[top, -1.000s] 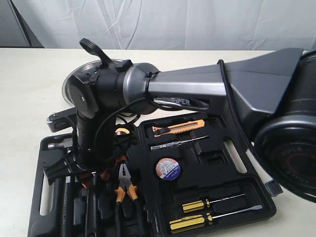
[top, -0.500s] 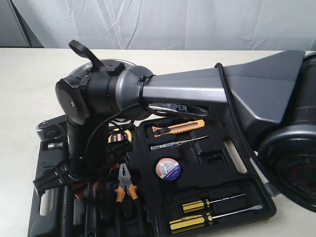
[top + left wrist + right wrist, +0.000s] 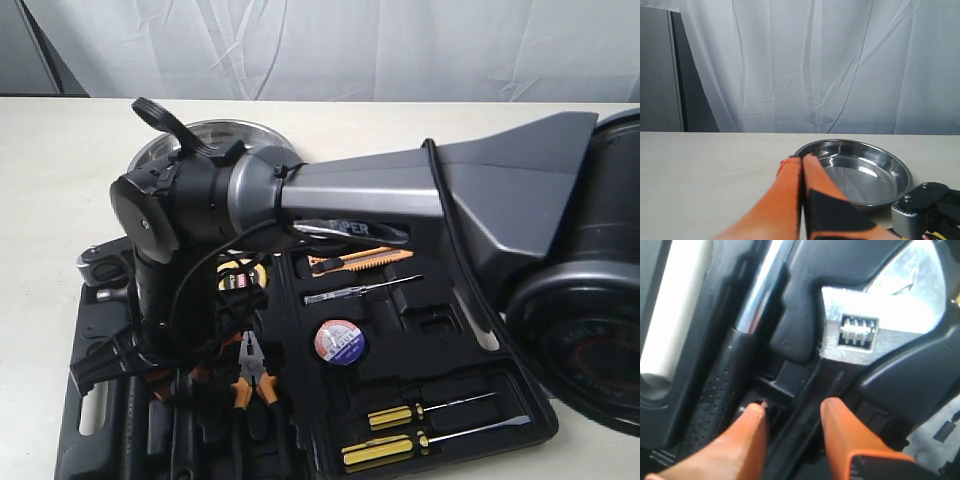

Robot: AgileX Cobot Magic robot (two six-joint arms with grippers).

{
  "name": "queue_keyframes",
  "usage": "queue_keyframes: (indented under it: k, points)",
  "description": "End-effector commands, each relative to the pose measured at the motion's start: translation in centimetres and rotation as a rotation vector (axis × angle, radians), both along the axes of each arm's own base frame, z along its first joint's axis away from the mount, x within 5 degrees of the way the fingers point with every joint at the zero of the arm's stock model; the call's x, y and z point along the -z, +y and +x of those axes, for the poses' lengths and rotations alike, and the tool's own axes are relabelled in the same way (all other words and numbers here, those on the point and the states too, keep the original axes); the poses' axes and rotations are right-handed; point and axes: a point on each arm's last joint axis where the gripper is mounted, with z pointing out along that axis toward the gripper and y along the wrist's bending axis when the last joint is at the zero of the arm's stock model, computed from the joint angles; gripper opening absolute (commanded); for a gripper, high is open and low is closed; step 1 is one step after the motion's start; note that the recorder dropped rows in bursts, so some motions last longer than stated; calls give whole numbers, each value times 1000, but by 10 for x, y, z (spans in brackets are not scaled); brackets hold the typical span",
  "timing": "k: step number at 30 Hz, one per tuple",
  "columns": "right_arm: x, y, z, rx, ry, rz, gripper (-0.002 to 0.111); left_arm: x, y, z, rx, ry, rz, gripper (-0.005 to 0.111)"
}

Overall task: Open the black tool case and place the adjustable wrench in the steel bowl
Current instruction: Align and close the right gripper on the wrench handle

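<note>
Silver head with a ribbed screw, black handle: the wrench [image 3: 856, 347] lies in the case [image 3: 805, 270]. My right hand [image 3: 792, 408] is open around its handle, holding nothing.

The tool case [image 3: 440, 395] is matte black. The wrench [image 3: 860, 347] has a bright silver head and a black handle. The hammer [image 3: 720, 380] has a chrome shaft and a black dimpled grip. The bowl [image 3: 860, 175] is mirror-shiny silver. The pliers [image 3: 252, 385] have orange handles, the screwdrivers [image 3: 392, 417] yellow-and-black ones. The left gripper [image 3: 801, 161] and the right gripper [image 3: 790, 412] are orange.
</note>
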Motion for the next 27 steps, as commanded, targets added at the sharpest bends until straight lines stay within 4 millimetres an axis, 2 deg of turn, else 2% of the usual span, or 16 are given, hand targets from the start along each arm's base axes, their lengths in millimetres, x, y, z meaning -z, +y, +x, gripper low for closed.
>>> queue_keyframes:
  k: [1, 10, 19, 27]
  points:
    - [12, 5, 6, 37, -39, 30, 37, 1, -1, 0, 11, -1, -2, 0]
    - [12, 1, 6, 78, -28, -15, 37, 1, -1, 0, 11, -3, -2, 0]
    - [13, -15, 11, 35, -95, -188, 37, 1, -1, 0, 11, -3, -2, 0]
    - [5, -11, 13, 95, -121, -128, 37, 1, -1, 0, 11, -1, -2, 0]
